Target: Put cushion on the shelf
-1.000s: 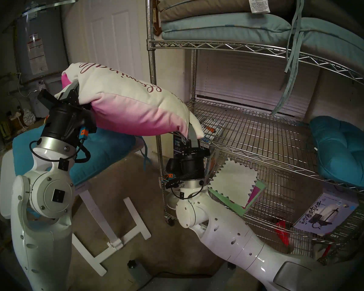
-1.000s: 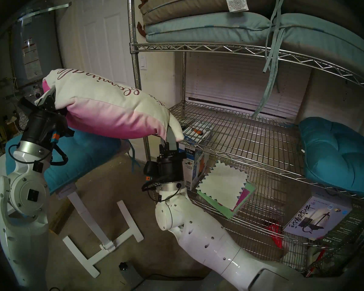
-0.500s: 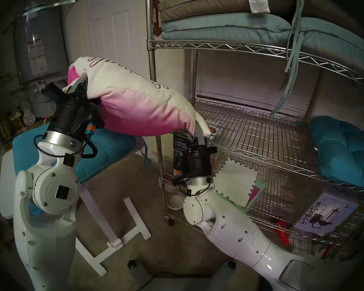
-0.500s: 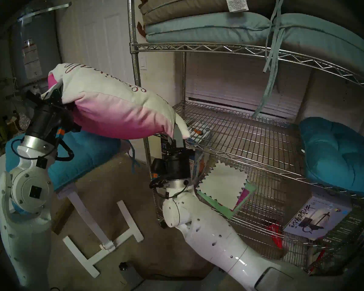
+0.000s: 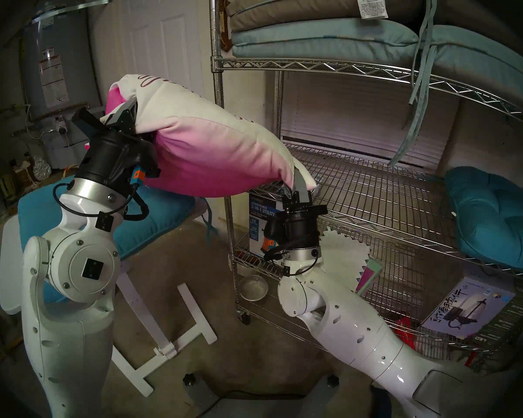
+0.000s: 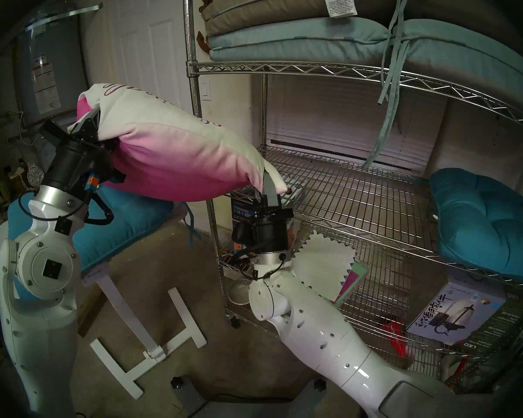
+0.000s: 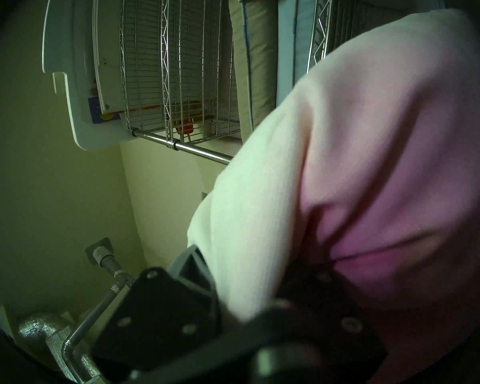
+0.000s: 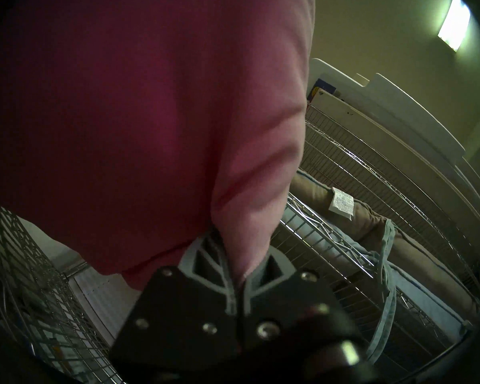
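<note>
You are holding the cushion aloft between both arms, clear of the floor, in front of the shelf. Its long axis is running from upper left down to lower right, with the pink back facing down toward you and the white face up. The left pincer is clamping the high corner. The right pincer is pinching the low corner, which is pointing over the front edge of the middle tier.

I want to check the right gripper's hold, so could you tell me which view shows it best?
Right wrist: the right gripper pinches the cushion corner in close-up. Head views show it smaller; left wrist shows none.
</note>
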